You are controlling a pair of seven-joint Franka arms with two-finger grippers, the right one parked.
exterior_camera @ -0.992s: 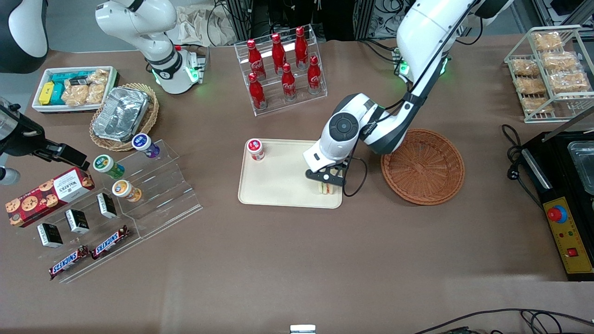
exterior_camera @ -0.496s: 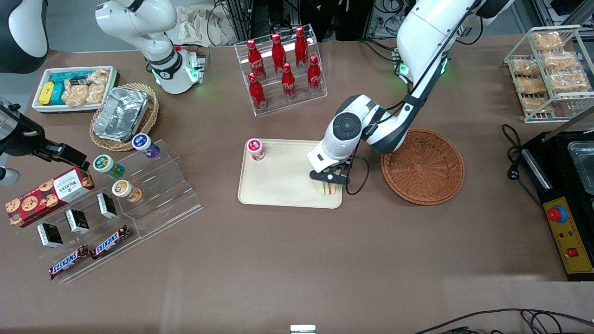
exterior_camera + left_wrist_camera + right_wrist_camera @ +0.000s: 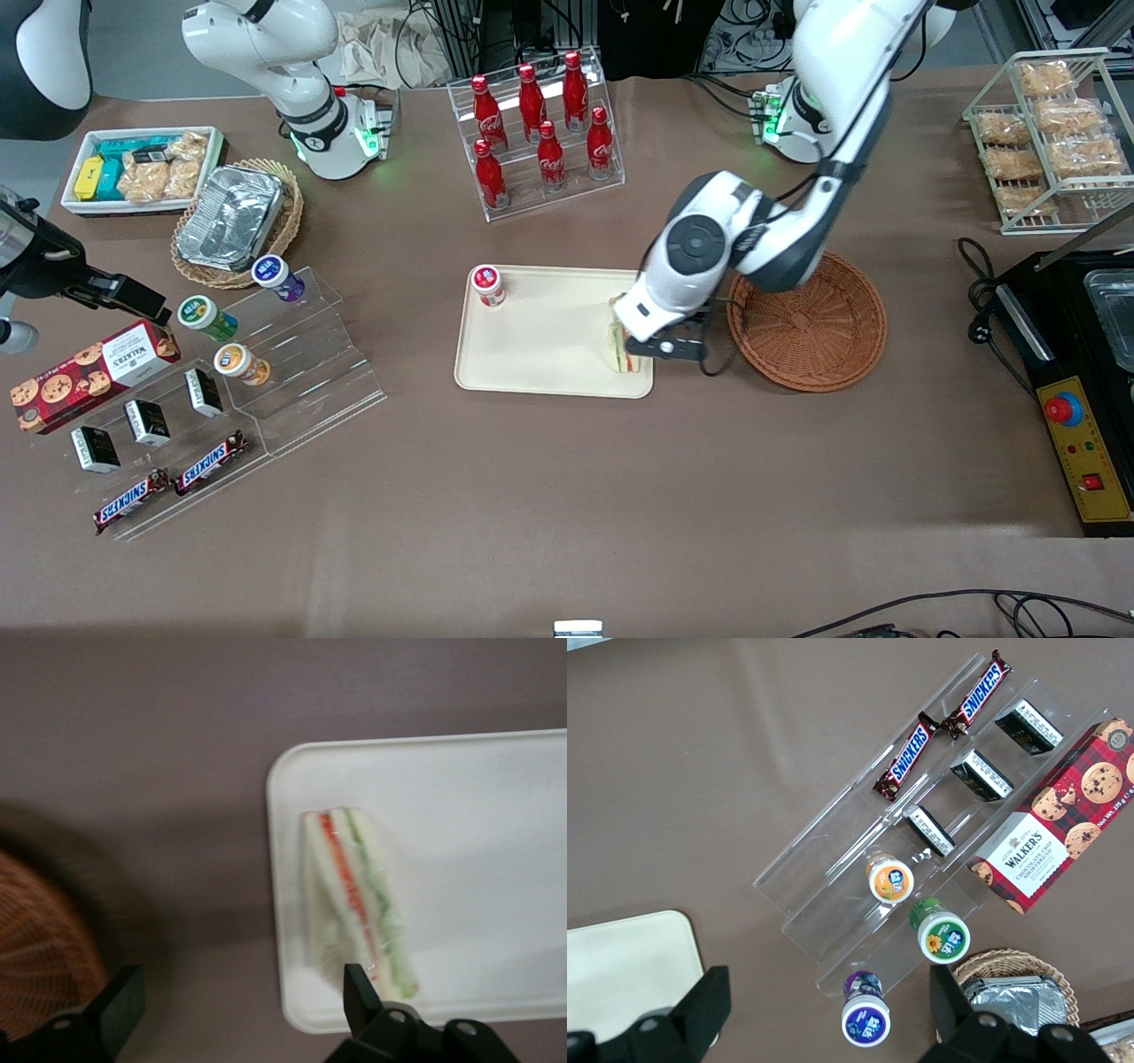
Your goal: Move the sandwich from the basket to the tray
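Note:
The sandwich (image 3: 619,345) (image 3: 356,904) stands on its edge in the cream tray (image 3: 540,354) (image 3: 478,815), midway along the tray's end beside the basket. My left gripper (image 3: 671,346) (image 3: 239,983) is open and holds nothing. It hovers over the strip of brown table between the tray's edge and the reddish-brown basket (image 3: 806,319) (image 3: 35,939). One of its fingers (image 3: 359,992) is just beside the sandwich. Nothing lies in the basket.
A small red-lidded jar (image 3: 487,285) stands in a corner of the tray at the end away from the sandwich. A rack of cola bottles (image 3: 540,133) is farther from the camera than the tray. A stepped acrylic display (image 3: 283,372) lies toward the parked arm's end, a black machine (image 3: 1076,381) toward the working arm's.
The gripper has let go of the sandwich and moved off it toward the basket. The sandwich stays on the tray, now less covered.

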